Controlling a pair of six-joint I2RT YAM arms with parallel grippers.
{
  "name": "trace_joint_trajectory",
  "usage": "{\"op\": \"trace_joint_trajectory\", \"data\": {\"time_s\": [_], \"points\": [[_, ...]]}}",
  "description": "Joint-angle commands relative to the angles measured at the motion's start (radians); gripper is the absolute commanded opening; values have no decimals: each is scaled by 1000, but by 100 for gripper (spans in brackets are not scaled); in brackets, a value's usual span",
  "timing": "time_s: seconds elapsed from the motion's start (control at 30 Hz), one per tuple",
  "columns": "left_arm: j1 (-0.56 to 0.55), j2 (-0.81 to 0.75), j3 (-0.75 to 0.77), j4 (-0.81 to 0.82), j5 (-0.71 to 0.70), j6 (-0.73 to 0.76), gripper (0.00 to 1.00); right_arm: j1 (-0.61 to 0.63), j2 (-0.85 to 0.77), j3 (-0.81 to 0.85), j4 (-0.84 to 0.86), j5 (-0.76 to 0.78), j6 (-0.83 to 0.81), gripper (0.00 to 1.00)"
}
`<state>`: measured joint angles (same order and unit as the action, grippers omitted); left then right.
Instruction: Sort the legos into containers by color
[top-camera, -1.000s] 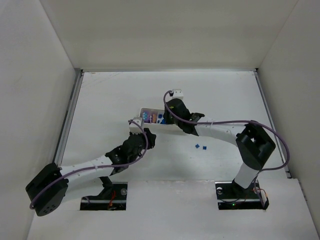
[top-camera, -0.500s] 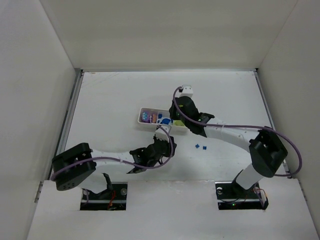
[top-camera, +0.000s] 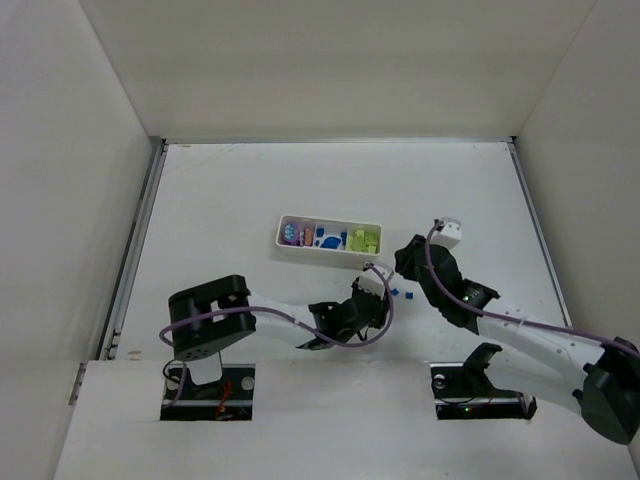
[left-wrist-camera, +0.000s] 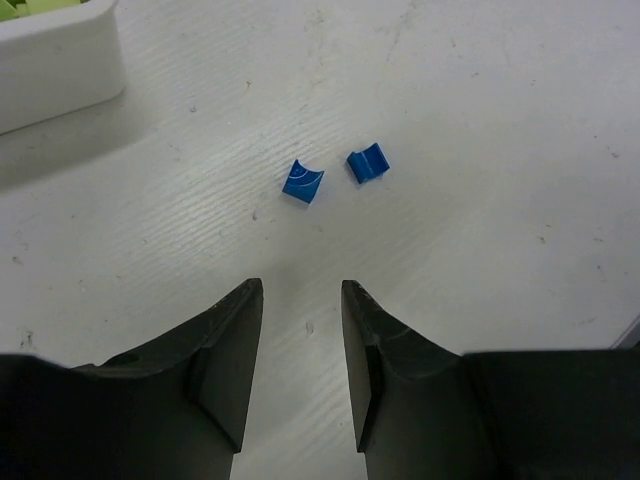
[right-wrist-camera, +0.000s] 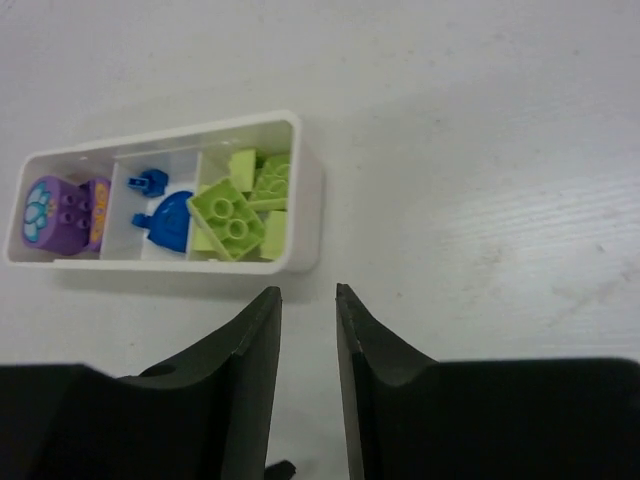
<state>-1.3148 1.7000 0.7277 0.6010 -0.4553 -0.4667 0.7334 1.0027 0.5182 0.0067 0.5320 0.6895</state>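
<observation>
Legos already sorted: the purple lego (right-wrist-camera: 55, 210) lies in the left compartment of the tray (right-wrist-camera: 312, 215). The blue legos (right-wrist-camera: 165, 222) are in the middle compartment and the yellow-green legos (right-wrist-camera: 228, 220) are heaped in the right one. The tray's long axis runs left to right.
Left gripper: the left gripper (left-wrist-camera: 300, 290) hangs low over the table (left-wrist-camera: 500, 100), fingers parted with nothing between them.
Loose legos: the left blue brick (left-wrist-camera: 302, 181) and the right blue brick (left-wrist-camera: 367, 163) lie on the bare table, nearer the arms than the tray and past its right end. They are just beside each other and not touching.
Key relation: the left blue brick lies straight ahead of the gap between the left gripper's fingers. The right blue brick is ahead and off to the right. Both are nearly square with no marked long axis, and both sit askew to the fingers, so a slight wrist turn may help.
Right gripper: the right gripper (right-wrist-camera: 307, 292) has its fingers a narrow gap apart and holds nothing. It faces the tray's right end.
Nearer arm: from above both grippers are close to the bricks, but only the left one faces them, so this pick looks like the left arm's.
Views: the left wrist shows the bricks' outline and alignment but only a corner of the tray. The right wrist shows what is in the compartments but no loose bricks. The top view reduces the bricks to specks.
</observation>
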Motion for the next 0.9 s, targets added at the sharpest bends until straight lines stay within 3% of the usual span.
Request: {"op": "trace_joint_trajectory", "data": {"time_s": [0.0,0.2,0.47,0.87], "points": [[12,42,78,20,3,23,35,-19,-82,-58,-56,46,88,38],[47,154,176,-4,30,40,37,-52,-145,-129,-113,46,128,46],[70,227,240,-46,1,62,38,-52,-188,-162,-103,17,142,47],[84,294,288,-59,7,73,36,-62,-130,-179,-102,19,206,48]]}}
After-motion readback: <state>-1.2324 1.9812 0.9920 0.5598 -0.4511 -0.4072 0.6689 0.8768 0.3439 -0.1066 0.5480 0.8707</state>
